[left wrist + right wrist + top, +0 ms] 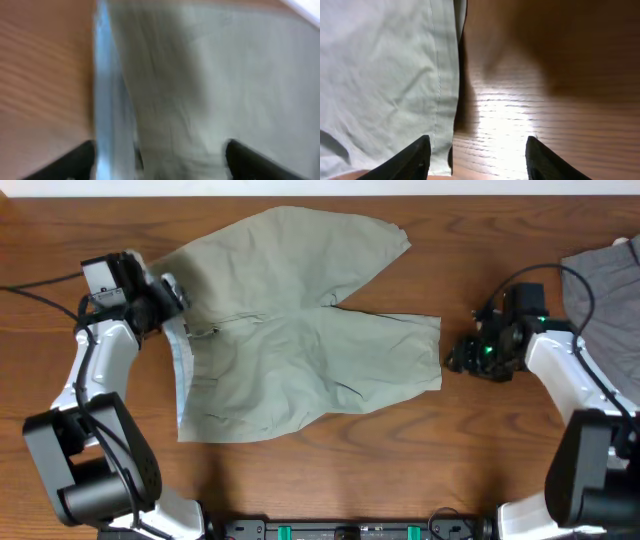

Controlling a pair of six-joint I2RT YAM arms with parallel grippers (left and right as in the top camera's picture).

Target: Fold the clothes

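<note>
Here one pair of shorts (300,340) lies flat, two spread-fingered end effectors (170,295) (460,358) alongside.

Wooden table (330,470) bears spread khaki shorts (300,350) and grey garment (605,280).

We see a bench (330,480) of brown wood, its fine straight grain running left to right in the overhead view. Along the far edge we note a narrow pale strip (450,186); its nature cannot be determined. In the right wrist view, a bright patch of reflected light (502,125) lies on the wood, with darker shadow (560,45) beyond it.
</note>
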